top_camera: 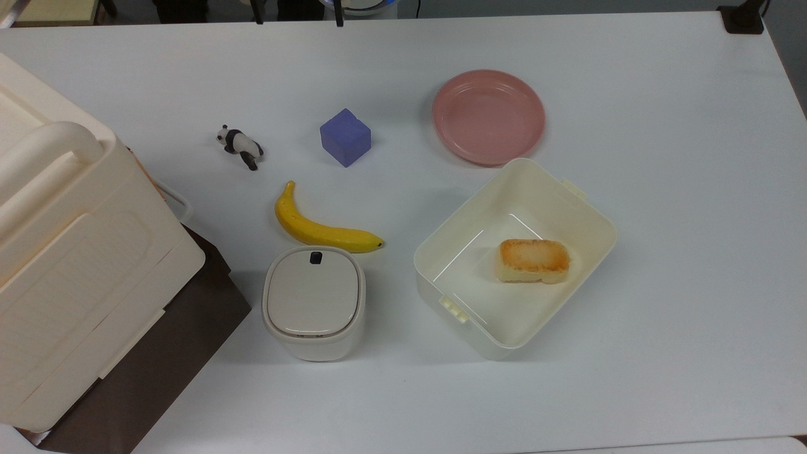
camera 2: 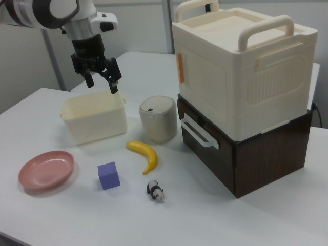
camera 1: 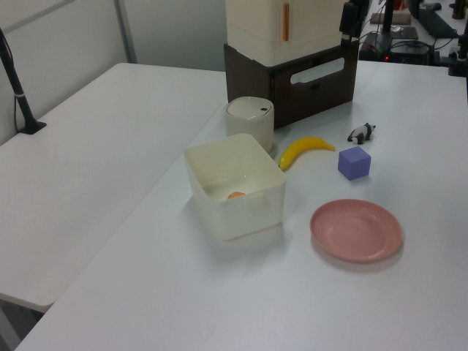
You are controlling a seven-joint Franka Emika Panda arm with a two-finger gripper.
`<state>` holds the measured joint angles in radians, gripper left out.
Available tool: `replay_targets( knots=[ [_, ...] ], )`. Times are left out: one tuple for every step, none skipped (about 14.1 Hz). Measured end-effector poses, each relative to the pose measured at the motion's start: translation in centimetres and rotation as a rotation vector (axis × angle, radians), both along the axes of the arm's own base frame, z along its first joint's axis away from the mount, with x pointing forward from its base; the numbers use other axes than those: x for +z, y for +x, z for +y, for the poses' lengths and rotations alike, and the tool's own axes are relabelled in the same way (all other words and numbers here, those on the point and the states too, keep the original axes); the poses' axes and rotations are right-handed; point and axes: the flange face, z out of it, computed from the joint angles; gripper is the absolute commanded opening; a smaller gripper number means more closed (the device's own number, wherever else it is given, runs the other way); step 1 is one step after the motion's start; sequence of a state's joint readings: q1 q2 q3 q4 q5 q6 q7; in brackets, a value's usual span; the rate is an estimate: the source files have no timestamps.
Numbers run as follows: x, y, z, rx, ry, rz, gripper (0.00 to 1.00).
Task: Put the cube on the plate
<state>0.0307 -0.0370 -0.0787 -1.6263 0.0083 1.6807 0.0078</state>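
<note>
A: What takes up the most room on the white worktop (top_camera: 662,189)?

B: The big cream plastic box with two handles (camera 2: 241,61), stacked on a dark brown wooden drawer unit (camera 2: 256,154) at the top view's left edge. Next in size is the cream rectangular open tub (top_camera: 514,255), towards the top view's lower edge, with a toasted yellow bread-like block (top_camera: 534,260) lying inside it.

A: And the arm?

B: In the right view its black two-finger gripper (camera 2: 100,79) hangs above the tub's far side, fingers spread apart, holding nothing.

A: The smaller things?

B: A round shallow pink plate (top_camera: 488,116) sits bare near the top view's upper edge, just beside the tub's corner. A squat grey-white lidded container (top_camera: 314,302) stands at the top view's left of the tub, and a yellow banana (top_camera: 321,227) lies just above it.

A: Where is the cube?

B: The small matte blue-purple cube (top_camera: 345,137) rests on the worktop, apart from the plate on the top view's left, between the plate and a tiny black-and-white panda figure (top_camera: 240,145).
</note>
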Motion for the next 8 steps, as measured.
replay_targets(
  knots=[
    [-0.2,0.1,-0.1,-0.032,-0.023,0.005,1.00],
    [-0.3,0.1,-0.1,-0.045,-0.037,0.007,1.00],
    [-0.4,0.1,-0.1,-0.052,-0.048,0.008,1.00],
    [-0.4,0.2,0.0,-0.052,-0.054,0.009,1.00],
    [-0.5,0.2,0.0,-0.051,-0.064,0.011,1.00],
    [-0.9,0.2,-0.1,-0.048,-0.081,0.020,1.00],
    [-1.3,0.2,0.0,-0.040,-0.092,0.028,1.00],
    [-1.5,0.2,0.1,-0.033,-0.094,0.033,1.00]
  ],
)
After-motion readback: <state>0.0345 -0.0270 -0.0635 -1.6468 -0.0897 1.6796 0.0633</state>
